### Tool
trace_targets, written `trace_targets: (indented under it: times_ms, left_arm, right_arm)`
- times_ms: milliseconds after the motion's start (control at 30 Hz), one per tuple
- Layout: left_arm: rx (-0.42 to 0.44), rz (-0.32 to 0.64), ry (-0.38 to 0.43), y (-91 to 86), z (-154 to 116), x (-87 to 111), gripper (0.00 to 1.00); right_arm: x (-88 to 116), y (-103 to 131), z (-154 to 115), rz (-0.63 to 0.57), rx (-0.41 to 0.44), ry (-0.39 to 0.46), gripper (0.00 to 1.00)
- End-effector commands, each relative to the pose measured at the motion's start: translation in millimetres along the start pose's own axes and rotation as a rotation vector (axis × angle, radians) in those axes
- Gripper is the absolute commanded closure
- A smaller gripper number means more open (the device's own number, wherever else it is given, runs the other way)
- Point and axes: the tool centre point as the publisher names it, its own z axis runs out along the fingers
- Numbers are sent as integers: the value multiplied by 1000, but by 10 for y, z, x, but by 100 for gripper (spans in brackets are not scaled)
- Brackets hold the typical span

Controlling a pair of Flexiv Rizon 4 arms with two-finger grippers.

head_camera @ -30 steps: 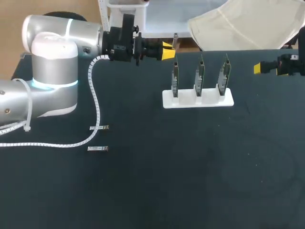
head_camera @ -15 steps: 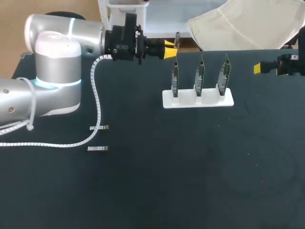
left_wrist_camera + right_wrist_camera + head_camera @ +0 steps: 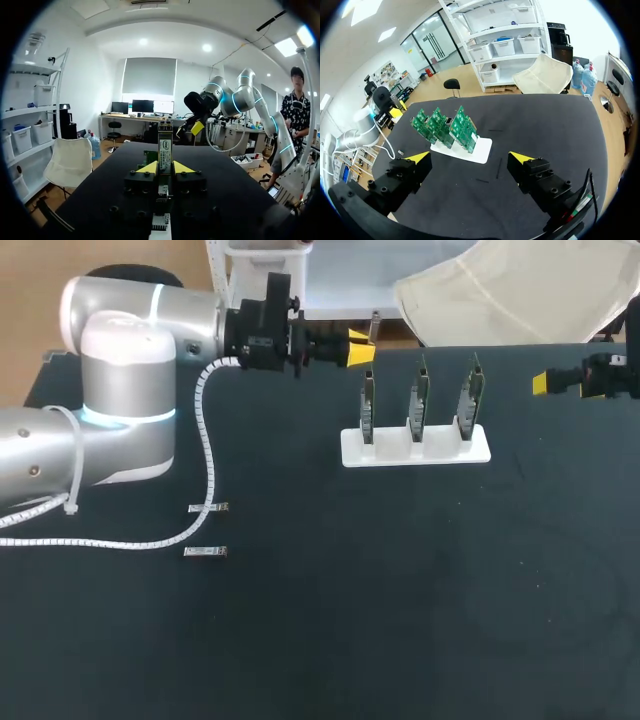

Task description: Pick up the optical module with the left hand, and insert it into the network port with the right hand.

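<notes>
As seen from the head view, the left gripper [image 3: 357, 347] hung over the far edge of the dark table [image 3: 400, 600], its yellow tips pinched narrow on the optical module [image 3: 373, 326], which stood upright between them. Just beside it, toward the middle of the table, a white holder [image 3: 415, 447] carried three green network boards [image 3: 420, 395] standing on edge in a row. Two spare modules [image 3: 207, 508] lay flat on the table near the left arm's white cable, well apart from the holder. The right gripper [image 3: 541, 383] hovered at the table's right edge; from this view its spread could not be judged.

Through the left wrist view, the optical module rose straight up from between the two yellow fingertips [image 3: 147, 167], both pressing its sides. A sliver of green board showed behind it.

From the right wrist view, the right gripper's fingers stood wide apart with nothing between them. Ahead of them, the white holder sat on the table with its network boards upright, clear of both fingers.
</notes>
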Motion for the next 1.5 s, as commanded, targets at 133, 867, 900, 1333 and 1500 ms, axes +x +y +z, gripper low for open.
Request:
trace_targets:
  times_ms: [133,867,900,1333,1500]
  left_arm:
    - [15,-1,6,47,17,-1,100]
    - [3,-15,-3,27,-12,27,100]
    - [3,-16,-4,24,-16,29,100]
    - [23,-35,2,23,-6,51,100]
    - [25,-35,-4,21,-4,53,100]
  right_arm:
    - [0,0,0,0,0,0,0]
    - [0,0,0,0,0,0,0]
    - [0,0,0,0,0,0,0]
    - [0,0,0,0,0,0,0]
    - [0,0,0,0,0,0,0]
